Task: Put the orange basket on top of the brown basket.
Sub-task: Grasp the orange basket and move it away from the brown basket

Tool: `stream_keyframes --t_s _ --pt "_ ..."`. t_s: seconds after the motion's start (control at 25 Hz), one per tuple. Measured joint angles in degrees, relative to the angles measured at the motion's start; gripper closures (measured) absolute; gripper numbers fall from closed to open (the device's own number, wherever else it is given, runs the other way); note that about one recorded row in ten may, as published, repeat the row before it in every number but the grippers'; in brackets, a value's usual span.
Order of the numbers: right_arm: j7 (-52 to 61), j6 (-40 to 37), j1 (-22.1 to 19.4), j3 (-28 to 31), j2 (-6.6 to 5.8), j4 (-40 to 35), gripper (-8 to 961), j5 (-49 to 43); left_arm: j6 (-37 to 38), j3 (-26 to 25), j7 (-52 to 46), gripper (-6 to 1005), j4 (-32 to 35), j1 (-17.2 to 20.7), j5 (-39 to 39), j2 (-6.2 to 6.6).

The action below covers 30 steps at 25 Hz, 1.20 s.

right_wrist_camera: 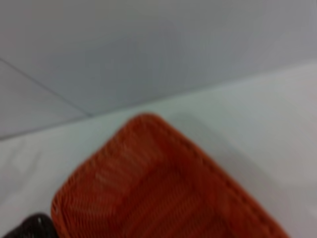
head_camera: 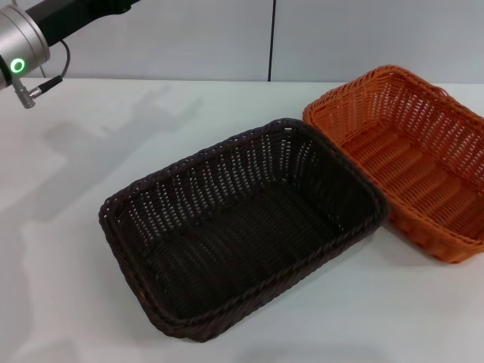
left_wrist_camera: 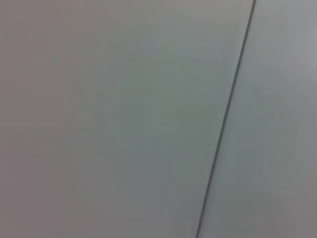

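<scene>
head view only: very dark brown woven rectangular basket (head_camera: 242,231) mid-table, bright orange woven rectangular basket (head_camera: 412,159) touching its right side | both long axes diagonal | left arm (head_camera: 30,38) raised far-left | grippers: cannot tell

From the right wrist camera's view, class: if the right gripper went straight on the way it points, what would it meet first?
Probably the orange basket, around its rim or inside; depth is unclear, and the gripper itself is unseen.

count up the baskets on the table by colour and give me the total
Orange basket: 1
Brown basket: 1
Total: 2 baskets, both on the white table
</scene>
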Motion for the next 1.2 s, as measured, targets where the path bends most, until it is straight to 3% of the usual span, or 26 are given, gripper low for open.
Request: stream_keyframes --t_s 0.28,0.68,0.88,1.2 --pt "6.3 -5.1 0.4 -1.3 0.65 0.8 282 -2.8 3.0 0.2 0.6 150 2.6 -0.9 0.0 0.19" --pt "12.7 -3.5 -2.0 -0.1 1.82 3.5 282 -2.6 5.4 0.3 0.7 150 3.6 -1.4 0.0 0.23" --pt "12.9 -3.4 -1.5 2.1 1.35 9.1 282 -2.6 7.4 0.5 0.7 150 4.5 -2.1 0.2 0.19" --pt "12.9 -4.5 -1.3 2.3 0.81 10.4 283 -2.6 9.6 1.4 1.6 150 5.2 -3.3 0.3 0.10"
